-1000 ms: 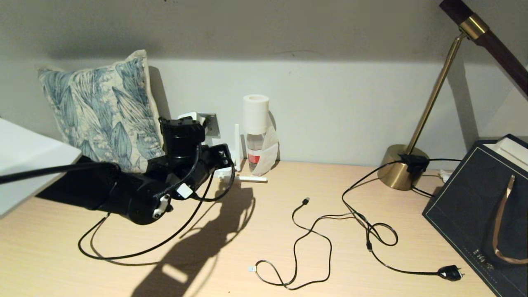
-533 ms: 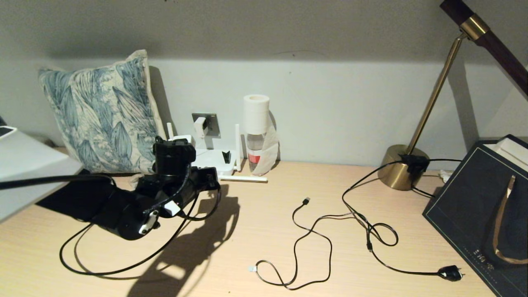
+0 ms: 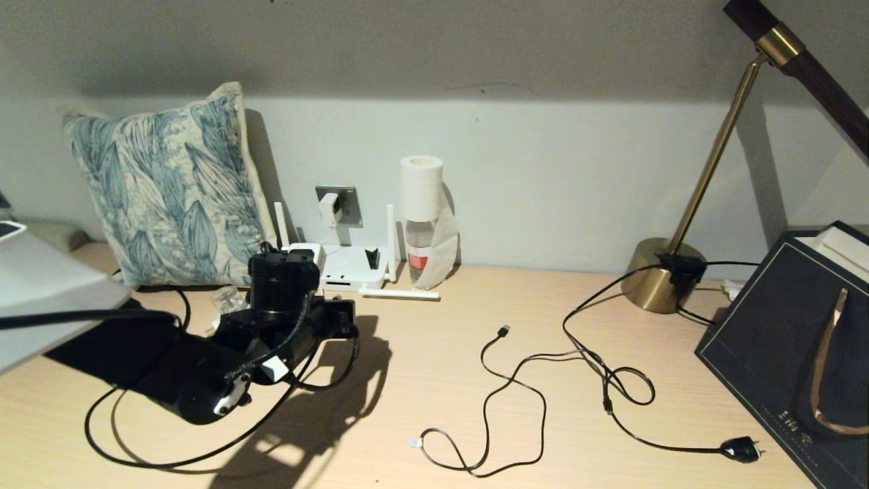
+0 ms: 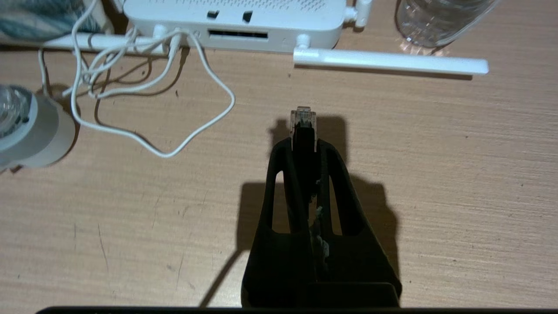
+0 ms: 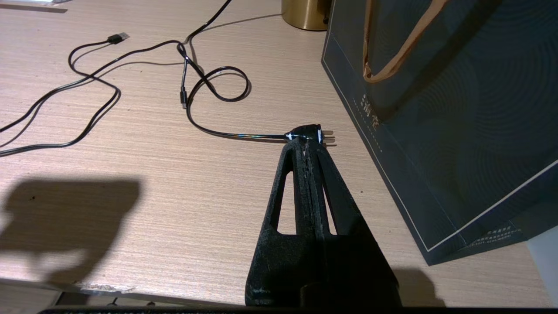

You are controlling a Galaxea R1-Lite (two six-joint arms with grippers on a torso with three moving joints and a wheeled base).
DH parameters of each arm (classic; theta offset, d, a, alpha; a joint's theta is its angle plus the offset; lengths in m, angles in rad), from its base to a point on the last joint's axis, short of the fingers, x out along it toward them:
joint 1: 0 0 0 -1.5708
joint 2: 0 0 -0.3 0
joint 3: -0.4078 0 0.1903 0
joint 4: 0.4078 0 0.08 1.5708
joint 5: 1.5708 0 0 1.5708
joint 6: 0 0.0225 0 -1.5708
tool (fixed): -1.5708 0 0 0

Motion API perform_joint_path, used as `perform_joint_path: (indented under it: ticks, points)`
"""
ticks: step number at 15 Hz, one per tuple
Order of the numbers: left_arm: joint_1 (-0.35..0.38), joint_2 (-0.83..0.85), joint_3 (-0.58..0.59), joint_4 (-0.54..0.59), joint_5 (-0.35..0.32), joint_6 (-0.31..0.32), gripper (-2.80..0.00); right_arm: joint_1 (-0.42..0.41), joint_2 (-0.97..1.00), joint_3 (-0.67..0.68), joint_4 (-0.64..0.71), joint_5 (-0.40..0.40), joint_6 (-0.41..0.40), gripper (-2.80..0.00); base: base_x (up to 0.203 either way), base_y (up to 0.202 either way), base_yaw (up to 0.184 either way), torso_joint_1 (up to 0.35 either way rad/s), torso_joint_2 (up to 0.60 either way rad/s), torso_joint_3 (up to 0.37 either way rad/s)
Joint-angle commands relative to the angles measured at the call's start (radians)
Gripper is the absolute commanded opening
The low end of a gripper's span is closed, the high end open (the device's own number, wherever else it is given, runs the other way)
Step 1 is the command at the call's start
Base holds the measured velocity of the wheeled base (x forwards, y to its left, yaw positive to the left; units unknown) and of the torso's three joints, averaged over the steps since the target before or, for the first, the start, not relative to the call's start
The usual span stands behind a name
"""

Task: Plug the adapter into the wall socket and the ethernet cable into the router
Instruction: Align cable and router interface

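Observation:
My left gripper [image 4: 303, 140] is shut on the ethernet cable's clear clip connector [image 4: 303, 117]. It hovers low over the desk, a short way in front of the white router [image 4: 235, 17], and the connector points at the router's dark port slot [image 4: 237, 34]. In the head view the left gripper [image 3: 339, 318] is in front of the router [image 3: 349, 266], and the black ethernet cable [image 3: 156, 466] trails in a loop behind the arm. The white adapter [image 3: 330, 208] sits in the grey wall socket [image 3: 348, 204]. My right gripper [image 5: 307, 145] is shut and empty, parked above the desk.
One router antenna [image 4: 388, 65] lies flat on the desk beside a bottle [image 3: 421, 231]. The adapter's white cord [image 4: 174, 131] coils by a round whitish object [image 4: 30, 126]. A pillow [image 3: 170, 183], USB cable [image 3: 516, 380], lamp [image 3: 658, 278], its black plug [image 5: 305, 132] and a dark bag [image 3: 794, 346] are around.
My left arm has drawn back from the wall and dropped lower towards the desk, uncovering the socket, the adapter and the router. The black cable loop came along with it.

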State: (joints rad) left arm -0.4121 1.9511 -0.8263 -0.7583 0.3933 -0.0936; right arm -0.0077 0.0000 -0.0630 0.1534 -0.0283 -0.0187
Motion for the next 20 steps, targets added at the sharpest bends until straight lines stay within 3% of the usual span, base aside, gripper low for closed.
perform_joint_path:
  ticks: [1, 4, 9, 14, 20]
  points:
    - [0.009, 0.038, 0.028, -0.131, -0.021, 0.034, -2.8, 0.0, 0.002, 0.012, -0.015, 0.007, -0.014, -2.8, 0.0, 0.0, 0.0, 0.0, 0.0, 0.0]
    - [0.007, 0.116, 0.03, -0.301, -0.035, 0.117, -2.8, 0.0, 0.001, 0.092, -0.259, 0.027, -0.027, -2.8, 0.0, 0.0, 0.0, 0.0, 0.0, 0.0]
    - [0.016, 0.095, 0.041, -0.297, -0.035, 0.121, -2.8, 0.0, 0.0, 0.098, -0.242, 0.03, 0.016, -2.8, 0.0, 0.0, 0.0, 0.0, 0.0, 0.0]
    - [0.016, -0.026, 0.195, -0.291, -0.038, 0.15, -2.8, 0.0, 0.0, 0.098, -0.242, 0.03, 0.016, -2.8, 0.0, 0.0, 0.0, 0.0, 0.0, 0.0]
    - [0.047, 0.087, 0.118, -0.299, -0.046, 0.131, -2.8, 0.0, 0.002, 0.098, -0.243, 0.03, 0.016, -2.8, 0.0, 0.0, 0.0, 0.0, 0.0, 0.0]
